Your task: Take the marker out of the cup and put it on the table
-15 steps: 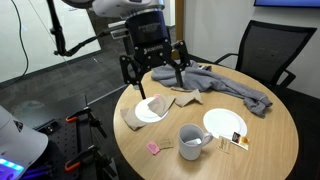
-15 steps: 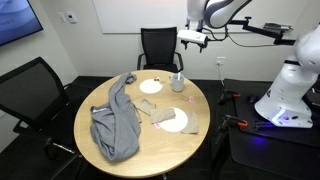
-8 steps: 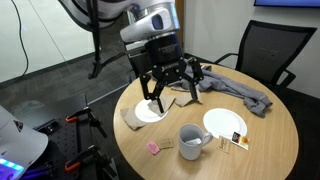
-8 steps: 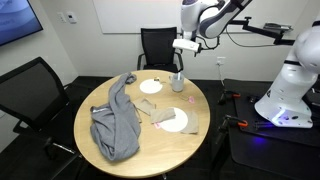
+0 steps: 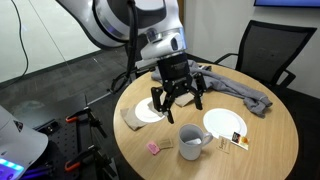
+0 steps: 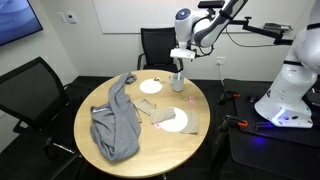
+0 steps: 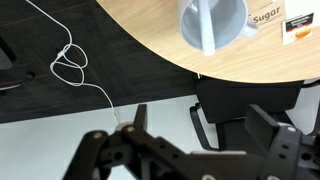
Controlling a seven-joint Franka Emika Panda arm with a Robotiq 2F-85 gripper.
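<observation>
The grey mug (image 5: 191,141) stands near the front edge of the round wood table (image 5: 275,140). It also shows in an exterior view (image 6: 178,82) and at the top of the wrist view (image 7: 212,22). I can make out the white marker in the wrist view; it stands in the mug. My gripper (image 5: 178,96) hangs open and empty above and just behind the mug, fingers spread and pointing down. It hovers right over the mug in an exterior view (image 6: 179,62). Its dark fingers fill the bottom of the wrist view (image 7: 200,125).
Two white plates (image 5: 150,110) (image 5: 224,123) lie either side of the mug. A grey cloth (image 5: 235,88) sprawls at the back of the table. A pink scrap (image 5: 154,148) and sugar packets (image 5: 238,141) lie near the mug. A black chair (image 5: 265,50) stands behind.
My gripper has come down and moved across the table towards the mug, staying open. The mug and the other things have not moved.
</observation>
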